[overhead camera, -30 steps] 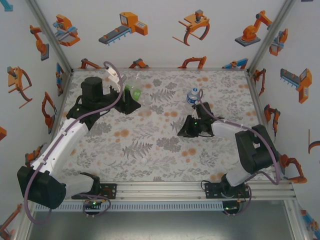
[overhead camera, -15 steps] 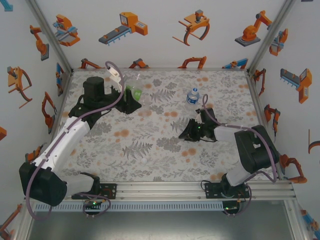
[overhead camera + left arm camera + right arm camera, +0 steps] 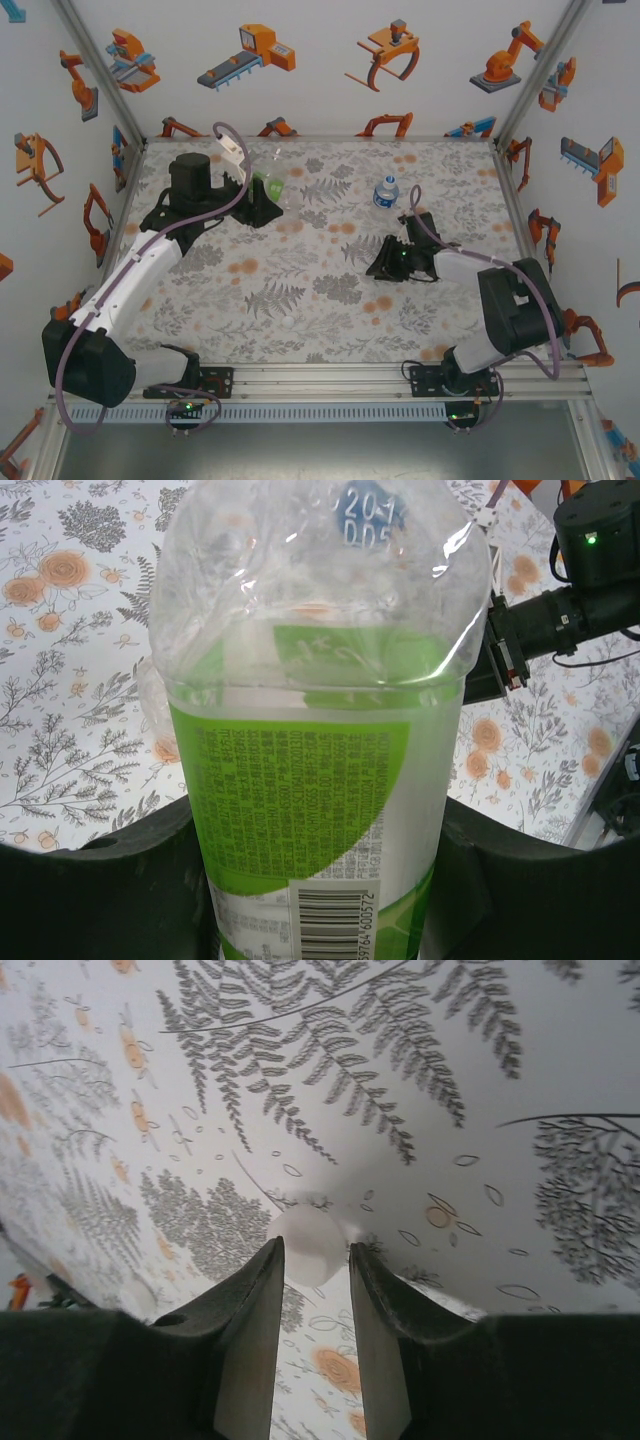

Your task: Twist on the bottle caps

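The left gripper (image 3: 259,204) is reaching to the far left part of the table (image 3: 250,290) and is clamping the green bottle (image 3: 268,185) at its lower body. In the left wrist view the 2 dark fingers (image 3: 100,885) are pressing against either side of the bottle's green-and-white label, just above the barcode, and the bottle's clear upper part is rising toward the camera. Its neck is lying past the edge of that view, so whether a cap is sitting on it cannot be told.

The right gripper (image 3: 313,1260) is hovering low over the flower-print cloth, right of the table's middle, with its jaws standing only a narrow slot apart. A white cap (image 3: 308,1243) is lying on the cloth right at the fingertips (it is looking a little wider than the slot). Whether the tips are touching it cannot be told, and nothing is sitting deeper between the fingers.

The blue-label bottle (image 3: 386,192) is standing upright on the far right half of the table, just beyond the right gripper and apart from it. Its top is too small to read. Well apart from both grippers, 1 more small white cap (image 3: 290,322) is resting on the cloth toward the near edge, between the 2 arms.
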Available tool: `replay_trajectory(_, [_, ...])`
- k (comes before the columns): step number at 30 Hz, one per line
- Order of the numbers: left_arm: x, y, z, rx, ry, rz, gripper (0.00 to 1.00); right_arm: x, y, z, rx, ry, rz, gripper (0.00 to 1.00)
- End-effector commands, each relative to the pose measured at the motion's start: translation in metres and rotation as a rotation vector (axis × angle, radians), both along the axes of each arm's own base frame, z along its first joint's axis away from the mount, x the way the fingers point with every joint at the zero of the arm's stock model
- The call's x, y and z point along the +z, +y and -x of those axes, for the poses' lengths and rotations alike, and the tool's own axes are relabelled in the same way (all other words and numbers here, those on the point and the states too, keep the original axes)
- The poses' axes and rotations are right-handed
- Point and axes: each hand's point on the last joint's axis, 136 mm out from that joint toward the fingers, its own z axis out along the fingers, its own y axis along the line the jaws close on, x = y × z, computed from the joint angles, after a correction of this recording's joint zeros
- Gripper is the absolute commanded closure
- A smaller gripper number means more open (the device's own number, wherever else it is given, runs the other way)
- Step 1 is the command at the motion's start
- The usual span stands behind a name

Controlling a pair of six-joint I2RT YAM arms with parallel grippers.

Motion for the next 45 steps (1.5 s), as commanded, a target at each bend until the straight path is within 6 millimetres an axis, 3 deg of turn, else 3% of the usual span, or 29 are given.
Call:
replay_trajectory(1, [0.006,0.000,0.000,-0.009,-0.018,0.015,1.00,-0.003,-0.020,0.008,0.029,0.018,0.165,0.64])
replay_trajectory(15, [0.011,0.001,0.002,-0.010,-0.030,0.020,1.00,0.036,-0.006,0.007,0.210,-0.071,0.467,0.46])
replay_trajectory(23, [0.011,0.002,0.003,-0.011,-0.031,0.021,1.00,0.035,0.026,0.008,0.322,-0.080,0.544,0.40])
replay_trajectory(34, [0.011,0.002,0.003,-0.012,-0.032,0.020,1.00,0.012,0.042,0.005,0.338,-0.030,0.540,0.49])
replay_trajectory(45, [0.010,0.001,0.003,-0.014,-0.025,0.019,1.00,0.009,0.044,0.003,0.345,-0.024,0.545,0.56])
